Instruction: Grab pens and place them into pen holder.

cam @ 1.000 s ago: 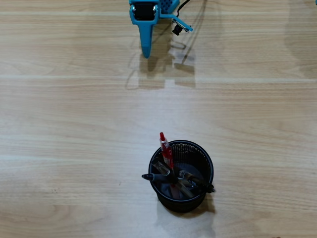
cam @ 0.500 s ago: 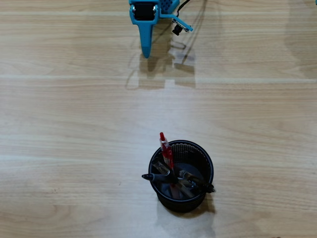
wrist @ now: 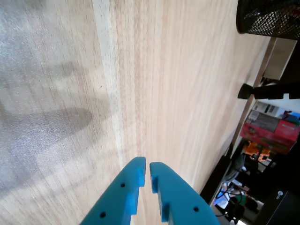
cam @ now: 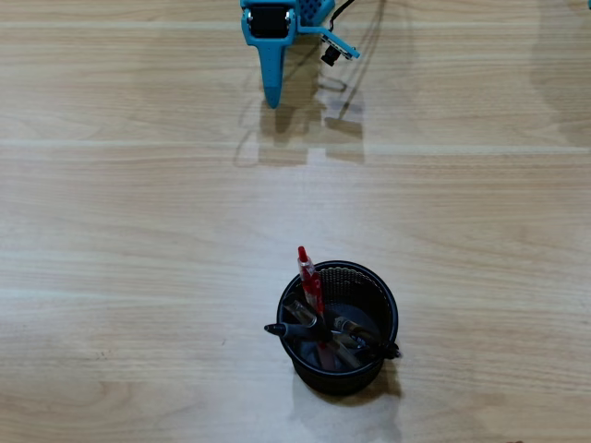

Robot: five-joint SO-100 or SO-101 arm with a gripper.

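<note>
A pale wood-grain table [cam: 138, 240] fills the overhead view, bare except for the pen holder [cam: 338, 367] near the bottom centre and the blue gripper [cam: 272, 97] at the top edge; past the table's far edge the wrist view shows a cluttered room with a red box [wrist: 269, 131]. The pens all appear to be in the cup: the red and clear pen [cam: 309, 280] leans up over the rim at upper left, a black pen [cam: 294, 329] pokes its tip out over the left rim, and another dark pen [cam: 369, 343] juts over the right rim. None lies on the table, so the task looks finished. The gripper is empty, its two fingers pressed almost together with only a thin slit between them, as the wrist view shows [wrist: 145, 174]. It sits well apart from the holder, which shows only as a corner of black mesh [wrist: 269, 18] at the top right of the wrist view. The main risk now is the pens leaning far over the rim: a knock to the light cup, or a careless sweep of the arm, could tip it or flick one out.
</note>
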